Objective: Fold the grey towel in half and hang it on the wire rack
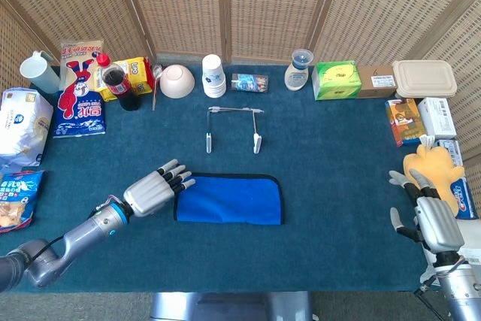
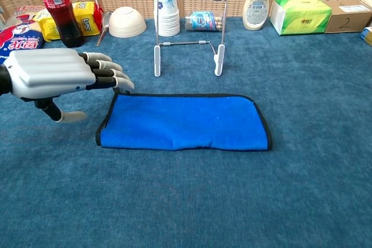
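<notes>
Screened tabletop (image 1: 338, 155) robot test bench

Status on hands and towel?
Left hand open, at the towel's left edge, not gripping. Right hand open, far right. Towel flat on table; rack clear.

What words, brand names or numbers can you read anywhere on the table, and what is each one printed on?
"Lipo" on the yellow pack behind the cola bottle.
"6" on top of the brown cardboard box in the head view.
"2" on the same box's front face in the chest view.
Large characters on the red and blue snack bag: not clearly readable.
Cola bottle label, tissue box, right-side boxes: too small or blurred.
</notes>
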{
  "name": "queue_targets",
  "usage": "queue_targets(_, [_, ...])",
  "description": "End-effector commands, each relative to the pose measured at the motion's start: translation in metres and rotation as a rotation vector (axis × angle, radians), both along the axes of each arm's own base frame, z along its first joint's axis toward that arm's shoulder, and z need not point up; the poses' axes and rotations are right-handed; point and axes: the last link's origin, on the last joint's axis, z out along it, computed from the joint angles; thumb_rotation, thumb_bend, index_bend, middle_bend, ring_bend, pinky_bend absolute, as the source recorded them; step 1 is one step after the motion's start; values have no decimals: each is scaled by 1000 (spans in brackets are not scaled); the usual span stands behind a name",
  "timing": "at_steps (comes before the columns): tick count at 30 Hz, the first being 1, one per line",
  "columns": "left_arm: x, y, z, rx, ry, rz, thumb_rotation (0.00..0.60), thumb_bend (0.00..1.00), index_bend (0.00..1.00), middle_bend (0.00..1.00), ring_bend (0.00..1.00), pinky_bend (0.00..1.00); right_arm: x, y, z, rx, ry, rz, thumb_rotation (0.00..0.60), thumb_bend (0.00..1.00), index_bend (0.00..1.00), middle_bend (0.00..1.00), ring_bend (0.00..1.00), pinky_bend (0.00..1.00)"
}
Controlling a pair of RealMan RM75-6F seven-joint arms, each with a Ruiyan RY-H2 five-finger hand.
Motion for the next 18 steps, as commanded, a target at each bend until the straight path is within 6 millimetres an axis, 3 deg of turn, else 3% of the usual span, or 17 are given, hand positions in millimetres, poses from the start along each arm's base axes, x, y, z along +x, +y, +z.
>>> queue_targets(1, [-6, -1, -5, -2, -4, -10, 600, 475, 5, 89, 0, 0, 0, 0, 0, -2, 0, -2, 600, 503, 115, 253, 27, 0])
queue_targets(18, [-8, 4, -29, 11, -9, -87, 600, 454, 0, 65, 0, 0, -1, 1, 1, -8, -9, -15, 600, 503, 114, 252, 28, 0])
